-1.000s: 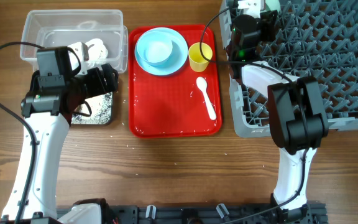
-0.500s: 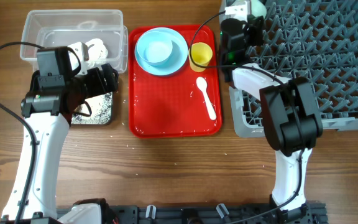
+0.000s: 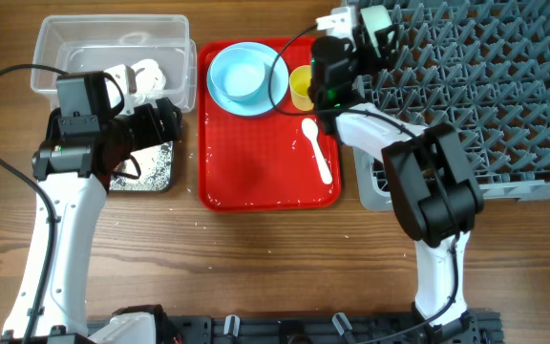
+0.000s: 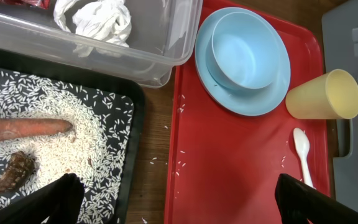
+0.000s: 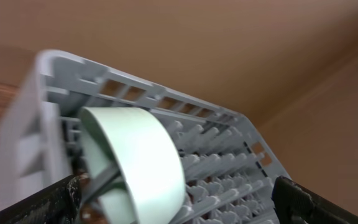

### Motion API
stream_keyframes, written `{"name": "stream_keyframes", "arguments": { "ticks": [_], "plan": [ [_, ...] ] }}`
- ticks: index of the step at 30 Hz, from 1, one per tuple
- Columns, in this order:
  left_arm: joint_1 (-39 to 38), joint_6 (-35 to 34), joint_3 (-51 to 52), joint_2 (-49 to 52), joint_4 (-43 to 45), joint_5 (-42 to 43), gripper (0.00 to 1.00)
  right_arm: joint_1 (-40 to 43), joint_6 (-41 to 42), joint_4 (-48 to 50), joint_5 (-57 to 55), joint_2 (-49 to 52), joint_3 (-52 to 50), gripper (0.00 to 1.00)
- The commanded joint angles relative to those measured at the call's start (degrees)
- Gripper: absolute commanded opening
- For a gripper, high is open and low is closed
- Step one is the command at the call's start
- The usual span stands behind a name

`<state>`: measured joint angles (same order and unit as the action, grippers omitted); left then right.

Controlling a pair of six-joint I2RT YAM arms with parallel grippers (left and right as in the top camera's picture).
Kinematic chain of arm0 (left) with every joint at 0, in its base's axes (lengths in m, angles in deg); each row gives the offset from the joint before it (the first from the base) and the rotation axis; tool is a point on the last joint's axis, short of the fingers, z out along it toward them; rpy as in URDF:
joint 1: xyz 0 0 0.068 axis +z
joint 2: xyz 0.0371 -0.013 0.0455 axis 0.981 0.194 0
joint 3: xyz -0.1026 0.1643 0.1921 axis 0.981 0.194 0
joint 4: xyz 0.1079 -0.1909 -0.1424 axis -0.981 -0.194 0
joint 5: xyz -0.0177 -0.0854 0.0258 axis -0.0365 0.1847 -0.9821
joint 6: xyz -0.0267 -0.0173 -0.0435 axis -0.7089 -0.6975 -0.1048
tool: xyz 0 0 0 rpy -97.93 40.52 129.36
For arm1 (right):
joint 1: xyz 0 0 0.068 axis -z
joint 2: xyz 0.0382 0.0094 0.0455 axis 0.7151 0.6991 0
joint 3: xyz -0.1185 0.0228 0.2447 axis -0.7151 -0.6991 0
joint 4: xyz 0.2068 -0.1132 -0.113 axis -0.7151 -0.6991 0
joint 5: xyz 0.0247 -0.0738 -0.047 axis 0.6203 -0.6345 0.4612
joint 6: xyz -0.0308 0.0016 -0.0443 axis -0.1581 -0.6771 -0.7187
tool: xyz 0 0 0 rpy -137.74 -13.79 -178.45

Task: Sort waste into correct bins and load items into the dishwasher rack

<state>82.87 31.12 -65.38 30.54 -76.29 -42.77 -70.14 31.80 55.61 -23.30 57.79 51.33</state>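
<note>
Loading the dishwasher rack (image 3: 504, 96) seems the step in hand: the pale green bowl (image 5: 135, 155) stands on edge just ahead of the right gripper (image 5: 179, 193), which is spread wide and empty, so next it must swing to the yellow cup (image 4: 325, 96) close behind, while the left gripper (image 4: 182, 199) hangs wide too.

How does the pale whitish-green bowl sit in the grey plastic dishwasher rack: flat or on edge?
On edge: the pale whitish-green bowl stands between pegs at a corner of the grey plastic dishwasher rack.
</note>
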Motion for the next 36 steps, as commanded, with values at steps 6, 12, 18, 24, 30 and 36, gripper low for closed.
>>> {"name": "stream_keyframes", "arguments": {
  "ticks": [6, 12, 18, 24, 30, 36],
  "plan": [
    [0.3, 1.1, -0.9, -0.9, 0.2, 0.5, 1.0, -3.3, 6.8, -4.3, 2.6, -10.4, -0.5, 1.0],
    [0.3, 1.1, -0.9, -0.9, 0.2, 0.5, 1.0, -6.6, 32.7, -30.3, 27.2, -21.7, -0.5, 1.0],
    [0.3, 1.1, -0.9, -0.9, 0.2, 0.5, 1.0, -7.1, 57.5, -51.9, 60.3, -27.1, -0.5, 1.0],
    [0.3, 1.1, -0.9, -0.9, 0.2, 0.5, 1.0, -7.5, 59.9, -52.3, 72.1, -26.8, -0.2, 1.0],
    [0.3, 1.1, -0.9, -0.9, 0.2, 0.5, 1.0, -7.6, 59.9, -63.3, 72.3, -23.5, 15.0, 1.0],
    [0.3, 1.1, -0.9, -0.9, 0.2, 0.5, 1.0, -7.6, 61.9, -65.9, 69.2, -16.9, 19.7, 0.98]
  ]
}}
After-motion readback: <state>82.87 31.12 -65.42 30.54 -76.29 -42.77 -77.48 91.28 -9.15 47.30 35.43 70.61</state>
